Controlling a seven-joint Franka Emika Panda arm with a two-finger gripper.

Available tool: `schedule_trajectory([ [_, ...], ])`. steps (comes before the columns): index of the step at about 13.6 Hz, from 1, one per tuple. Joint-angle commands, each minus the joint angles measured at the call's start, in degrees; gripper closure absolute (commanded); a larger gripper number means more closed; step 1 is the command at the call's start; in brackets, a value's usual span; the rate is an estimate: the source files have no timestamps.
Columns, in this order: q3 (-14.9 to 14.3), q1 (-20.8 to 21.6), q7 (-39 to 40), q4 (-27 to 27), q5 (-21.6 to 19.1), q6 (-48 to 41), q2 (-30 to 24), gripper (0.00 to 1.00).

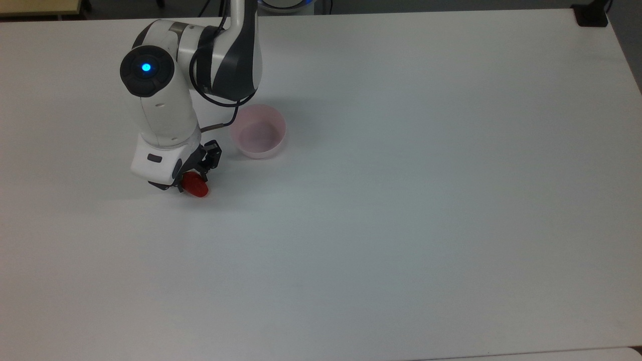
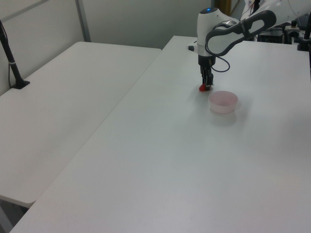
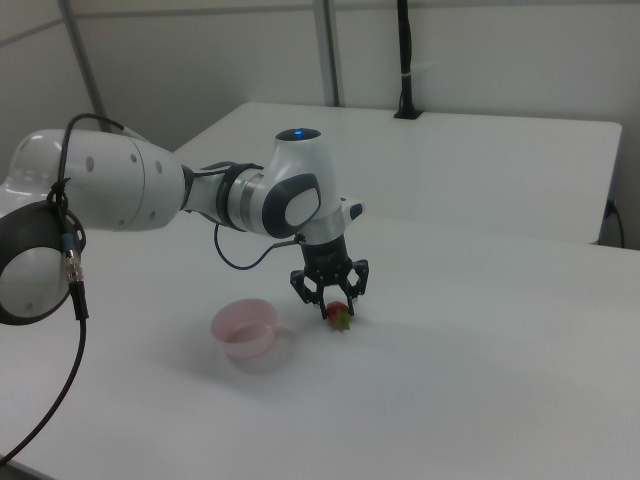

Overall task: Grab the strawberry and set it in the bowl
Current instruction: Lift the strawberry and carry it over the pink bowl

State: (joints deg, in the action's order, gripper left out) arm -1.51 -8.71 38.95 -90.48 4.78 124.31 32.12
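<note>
In the right view the gripper (image 3: 331, 299) hangs low over the strawberry (image 3: 338, 315) with its two black fingers (image 3: 303, 288) partly closed, one on each side of the fruit and closing in on it, while the strawberry lies on the white table (image 3: 480, 380) just to the right view's right of the pink bowl (image 3: 245, 327). The top view hides part of this: the arm's white wrist covers the strawberry's (image 1: 195, 185) leafy end, leaving its red body sticking out toward the top view's right, near the bowl (image 1: 258, 132) but apart from it. In the left view the strawberry (image 2: 204, 88) is a small red spot at the gripper's (image 2: 207, 85) tip, just beyond the bowl (image 2: 223, 102).
</note>
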Motion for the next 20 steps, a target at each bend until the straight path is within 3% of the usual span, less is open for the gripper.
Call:
schedule_trajectory([
  [1,-0.34,0.36,1.30,0.39,0.76,-2.83,-0.39,0.70],
  [12,-0.25,0.79,0.78,0.39,0.23,-19.88,-10.05,0.68],
  [20,-0.25,9.67,-16.00,-3.04,0.32,-23.94,-11.20,0.68],
])
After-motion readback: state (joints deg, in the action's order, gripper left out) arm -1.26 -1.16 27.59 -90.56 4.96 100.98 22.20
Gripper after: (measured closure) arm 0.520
